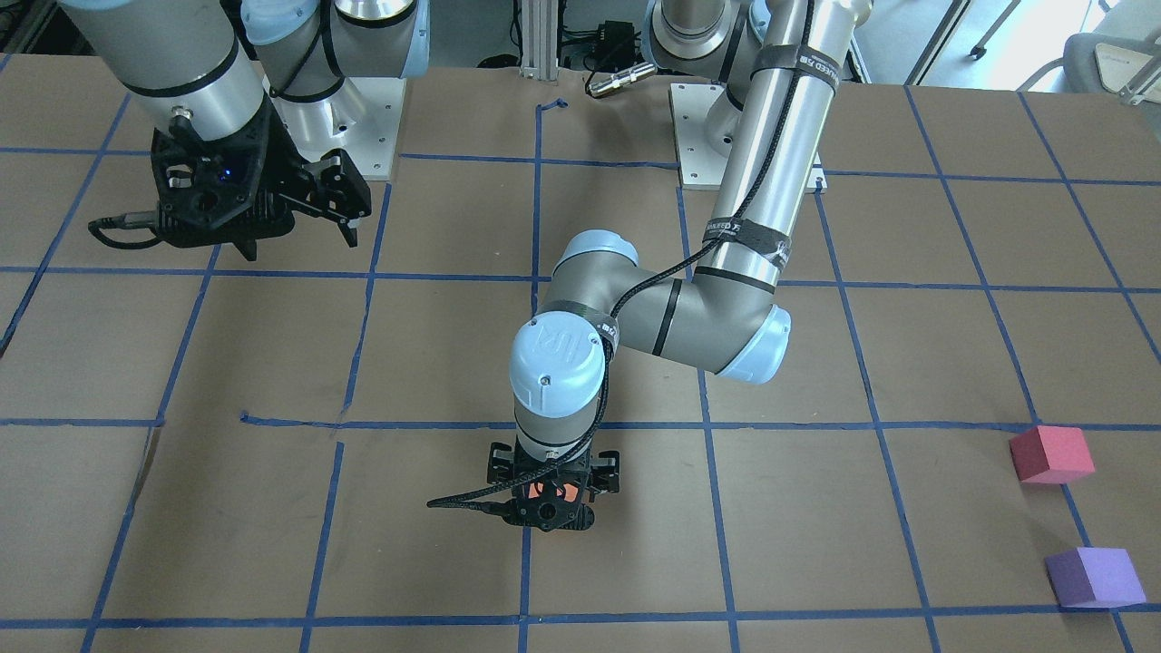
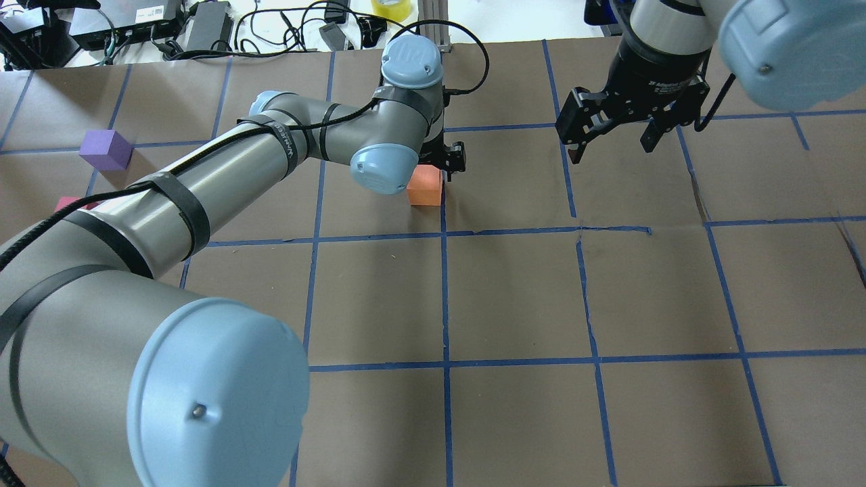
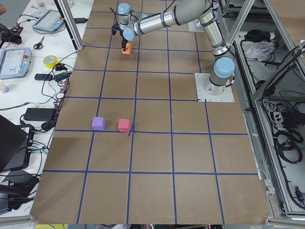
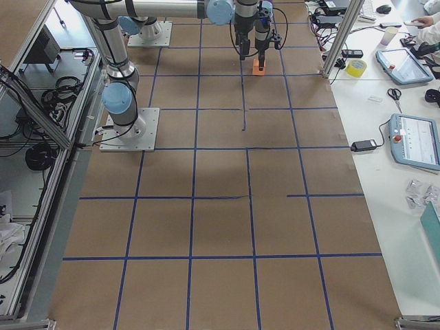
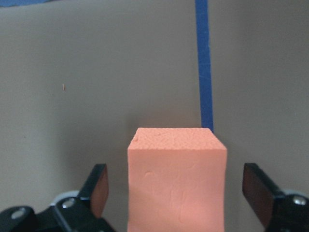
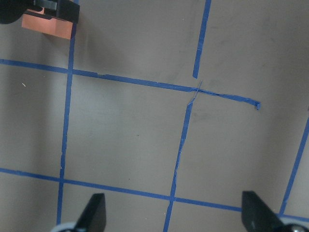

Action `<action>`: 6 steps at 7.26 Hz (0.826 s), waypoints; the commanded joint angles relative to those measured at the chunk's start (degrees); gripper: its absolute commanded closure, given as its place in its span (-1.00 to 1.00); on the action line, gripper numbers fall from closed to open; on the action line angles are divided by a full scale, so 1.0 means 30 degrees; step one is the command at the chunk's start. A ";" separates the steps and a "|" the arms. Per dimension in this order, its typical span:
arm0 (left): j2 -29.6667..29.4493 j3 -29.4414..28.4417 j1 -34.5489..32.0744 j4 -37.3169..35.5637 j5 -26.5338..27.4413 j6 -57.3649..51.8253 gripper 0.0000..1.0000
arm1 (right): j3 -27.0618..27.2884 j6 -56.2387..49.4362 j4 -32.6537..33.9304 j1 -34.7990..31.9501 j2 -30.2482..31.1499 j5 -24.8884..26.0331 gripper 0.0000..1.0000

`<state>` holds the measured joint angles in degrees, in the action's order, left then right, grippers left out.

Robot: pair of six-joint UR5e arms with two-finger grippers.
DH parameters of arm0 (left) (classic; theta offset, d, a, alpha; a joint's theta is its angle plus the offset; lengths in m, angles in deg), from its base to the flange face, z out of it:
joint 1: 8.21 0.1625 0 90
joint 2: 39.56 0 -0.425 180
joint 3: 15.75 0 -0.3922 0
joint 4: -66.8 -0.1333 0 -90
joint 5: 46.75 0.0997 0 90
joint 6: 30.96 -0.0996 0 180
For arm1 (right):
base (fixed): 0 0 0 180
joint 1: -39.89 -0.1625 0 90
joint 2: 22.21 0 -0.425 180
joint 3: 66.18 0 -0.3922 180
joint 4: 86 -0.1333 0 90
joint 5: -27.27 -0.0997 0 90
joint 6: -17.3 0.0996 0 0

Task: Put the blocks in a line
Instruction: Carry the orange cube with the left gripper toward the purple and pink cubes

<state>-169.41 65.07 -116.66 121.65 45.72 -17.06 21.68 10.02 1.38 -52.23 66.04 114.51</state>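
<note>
The orange block (image 5: 177, 183) rests on the brown paper next to a blue tape line, and also shows in the overhead view (image 2: 425, 188). My left gripper (image 1: 553, 494) stands straight down over it, open, one finger (image 5: 99, 188) on each side with a gap to the block. The pinkish red block (image 1: 1052, 453) and the purple block (image 1: 1095, 577) sit close together far off on my left side; my left arm partly hides the red one in the overhead view (image 2: 67, 203). My right gripper (image 2: 612, 142) is open and empty, hovering above the table.
The table (image 2: 514, 297) is covered in brown paper with a blue tape grid. Cables, a tape roll (image 2: 391, 8) and electronics lie past the far edge. Both arm bases (image 1: 726, 136) stand at the robot's edge.
</note>
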 commanded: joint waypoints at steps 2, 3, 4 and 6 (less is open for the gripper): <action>-0.0018 -0.0018 -0.0002 0.0001 0.0113 -0.0034 0.12 | 0.0186 -0.0123 -0.0739 0.0149 0.0993 -0.0045 -1.00; 0.0214 -0.0018 -0.0002 0.0001 0.0142 -0.0033 0.33 | 0.0012 0.0197 -0.0073 0.0208 0.0993 -0.0074 -1.00; 0.0623 -0.0076 0.0056 0.0001 0.0171 -0.0033 0.47 | 0.0010 0.0635 -0.0299 0.0238 0.1167 0.0245 -1.00; 0.1063 -0.0106 0.1073 0.0001 0.0143 -0.0004 0.69 | 0.0040 0.0610 -0.0330 0.0238 0.1577 0.0393 -1.00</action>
<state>-167.22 64.81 -115.67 121.64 46.32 -17.10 21.86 11.69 0.48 -51.58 70.13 115.23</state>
